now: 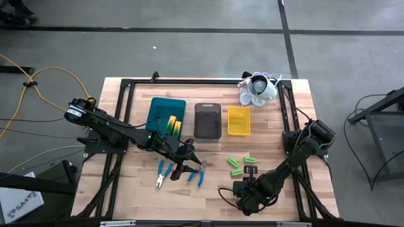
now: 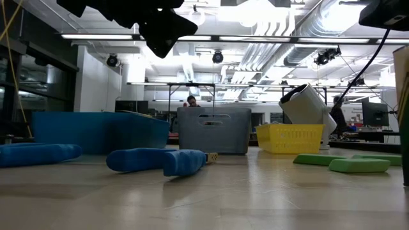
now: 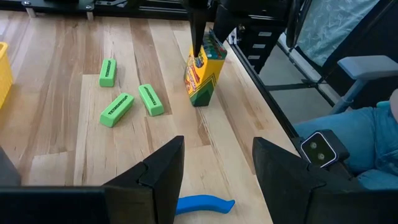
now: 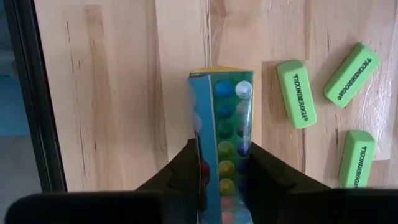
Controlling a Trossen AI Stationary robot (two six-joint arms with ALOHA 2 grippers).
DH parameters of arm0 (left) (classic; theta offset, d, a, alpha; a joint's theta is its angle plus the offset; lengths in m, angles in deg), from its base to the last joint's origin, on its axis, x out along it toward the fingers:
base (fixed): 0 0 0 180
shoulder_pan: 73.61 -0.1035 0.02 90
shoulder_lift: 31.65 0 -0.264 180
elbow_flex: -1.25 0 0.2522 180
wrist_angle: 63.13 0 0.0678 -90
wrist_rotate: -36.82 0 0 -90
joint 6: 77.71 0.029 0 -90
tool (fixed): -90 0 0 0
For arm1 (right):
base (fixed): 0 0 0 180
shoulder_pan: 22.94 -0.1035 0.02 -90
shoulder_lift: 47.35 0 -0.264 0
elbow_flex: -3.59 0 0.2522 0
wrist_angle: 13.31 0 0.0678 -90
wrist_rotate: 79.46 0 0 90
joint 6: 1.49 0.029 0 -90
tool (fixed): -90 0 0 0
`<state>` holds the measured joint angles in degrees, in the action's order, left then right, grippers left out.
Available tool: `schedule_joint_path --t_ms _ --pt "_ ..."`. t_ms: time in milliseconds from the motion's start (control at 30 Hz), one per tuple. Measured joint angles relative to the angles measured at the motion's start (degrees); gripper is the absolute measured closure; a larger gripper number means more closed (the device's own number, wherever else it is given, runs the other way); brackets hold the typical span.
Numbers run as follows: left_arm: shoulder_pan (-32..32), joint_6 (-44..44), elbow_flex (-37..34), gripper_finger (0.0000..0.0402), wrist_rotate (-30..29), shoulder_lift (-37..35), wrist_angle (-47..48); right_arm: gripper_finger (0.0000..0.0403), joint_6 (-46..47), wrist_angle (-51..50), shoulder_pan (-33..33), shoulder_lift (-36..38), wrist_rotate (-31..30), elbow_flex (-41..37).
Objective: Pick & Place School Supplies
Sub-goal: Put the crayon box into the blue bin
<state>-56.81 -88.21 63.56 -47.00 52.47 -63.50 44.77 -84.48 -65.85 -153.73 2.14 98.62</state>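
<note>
Two arms work over the wooden bench (image 1: 132, 195). The right gripper (image 4: 225, 163) stands at the near right part, its jaws pinching an upright crayon box (image 4: 221, 149), so a pick is in hand; next I think it must lift straight and carry the box to the teal tray (image 1: 161, 108), where similar boxes lie. The left gripper (image 3: 217, 165) hovers with jaws spread over the blue pliers (image 1: 165, 174). Green erasers (image 1: 238, 165) lie near. Behind is a bright workshop hall.
</note>
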Motion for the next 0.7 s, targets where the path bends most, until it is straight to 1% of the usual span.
schedule_joint_path --t_ms 167,367,567,700 --pt "0.0 -0.5 0.0 0.0216 0.0 0.0 0.0 0.0311 0.0 0.0 0.0 0.0 0.5 0.0" --pt "0.0 -0.4 0.0 0.0216 0.0 0.0 0.0 0.0319 0.0 0.4 0.4 2.0 1.4 -0.1" --pt "0.0 -0.4 0.0 0.0216 0.0 0.0 0.0 0.0316 -0.3 3.5 1.8 6.3 -2.8 -0.1" --pt "0.0 -0.4 0.0 0.0216 0.0 0.0 -0.3 0.0321 -2.6 6.5 3.1 8.7 -5.4 0.0"
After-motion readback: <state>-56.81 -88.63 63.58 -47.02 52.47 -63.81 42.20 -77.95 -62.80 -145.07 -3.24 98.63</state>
